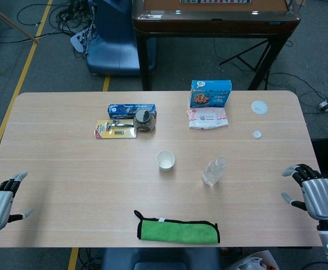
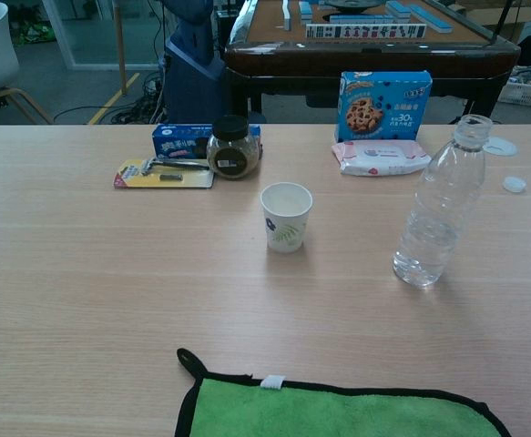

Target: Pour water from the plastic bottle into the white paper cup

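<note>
A clear plastic bottle (image 1: 214, 171) (image 2: 439, 206) stands upright and uncapped right of the table's middle, with a little water in its lower part. The white paper cup (image 1: 165, 160) (image 2: 285, 216), printed with a leaf pattern, stands upright to its left, a short gap between them. The bottle's white cap (image 1: 257, 134) (image 2: 515, 184) lies further back on the right. In the head view my right hand (image 1: 315, 193) hovers at the table's right edge, fingers spread and holding nothing. My left hand (image 1: 0, 203) sits at the left edge, also holding nothing. Neither hand shows in the chest view.
A green cloth (image 1: 178, 230) (image 2: 338, 410) lies at the near edge. Behind the cup are a dark-lidded jar (image 1: 144, 120), a razor pack (image 1: 115, 130) and a blue box (image 1: 131, 109). A cookie box (image 1: 210, 93), a wipes pack (image 1: 207, 118) and a white lid (image 1: 259, 107) sit back right.
</note>
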Controlling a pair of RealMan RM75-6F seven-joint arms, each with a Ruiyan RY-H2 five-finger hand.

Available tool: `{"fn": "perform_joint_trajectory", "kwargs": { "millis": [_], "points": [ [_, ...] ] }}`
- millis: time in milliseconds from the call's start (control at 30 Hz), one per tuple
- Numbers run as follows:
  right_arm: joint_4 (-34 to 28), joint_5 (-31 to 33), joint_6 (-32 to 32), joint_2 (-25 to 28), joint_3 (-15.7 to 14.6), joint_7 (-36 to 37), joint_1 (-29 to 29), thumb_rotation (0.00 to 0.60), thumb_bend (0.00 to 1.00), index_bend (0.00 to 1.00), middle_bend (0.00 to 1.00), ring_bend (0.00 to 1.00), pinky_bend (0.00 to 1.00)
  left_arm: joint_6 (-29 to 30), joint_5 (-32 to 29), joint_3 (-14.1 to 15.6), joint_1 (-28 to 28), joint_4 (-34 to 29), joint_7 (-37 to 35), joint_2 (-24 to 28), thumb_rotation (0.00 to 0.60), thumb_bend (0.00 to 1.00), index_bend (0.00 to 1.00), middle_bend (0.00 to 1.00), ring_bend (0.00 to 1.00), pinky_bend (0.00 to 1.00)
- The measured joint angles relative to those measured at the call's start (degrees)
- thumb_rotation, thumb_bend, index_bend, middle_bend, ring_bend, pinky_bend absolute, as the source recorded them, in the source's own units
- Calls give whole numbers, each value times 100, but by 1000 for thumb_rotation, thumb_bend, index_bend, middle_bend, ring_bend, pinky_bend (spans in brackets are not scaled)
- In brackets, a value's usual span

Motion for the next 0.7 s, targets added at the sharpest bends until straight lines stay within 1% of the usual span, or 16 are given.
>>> {"fn": "perform_joint_trajectory", "kwargs": {
  "millis": [300, 467, 533, 667, 700],
  "points": [
    [10, 2, -6, -21, -7, -1, 7, 600, 0, 426, 358, 260, 461, 33, -5, 5, 27, -55, 2, 33, 600, 0, 141, 202, 274, 553],
    [22, 71, 1, -60, 37, 153, 7, 600, 0, 425, 358, 260, 461, -10, -39, 3, 12, -20, 0, 15, 600, 0, 141, 204, 275, 553],
    [24, 98, -17, -85, 47, 287, 15, 600, 0, 406, 354, 260, 461, 21, -30, -1, 20, -14, -13, 8, 600, 0, 141, 205, 276, 553],
    [11, 162, -187, -131, 58, 548, 79, 600, 0, 332, 338, 263, 463, 72, 2, 12, 49, -30, -24, 28, 600, 0, 141, 209, 276, 553],
    [8, 182, -232, -150, 67, 575, 104, 600, 0, 317, 336, 263, 483, 78, -5, 10, 54, -38, -30, 34, 600, 0, 141, 209, 276, 553]
  ]
}}
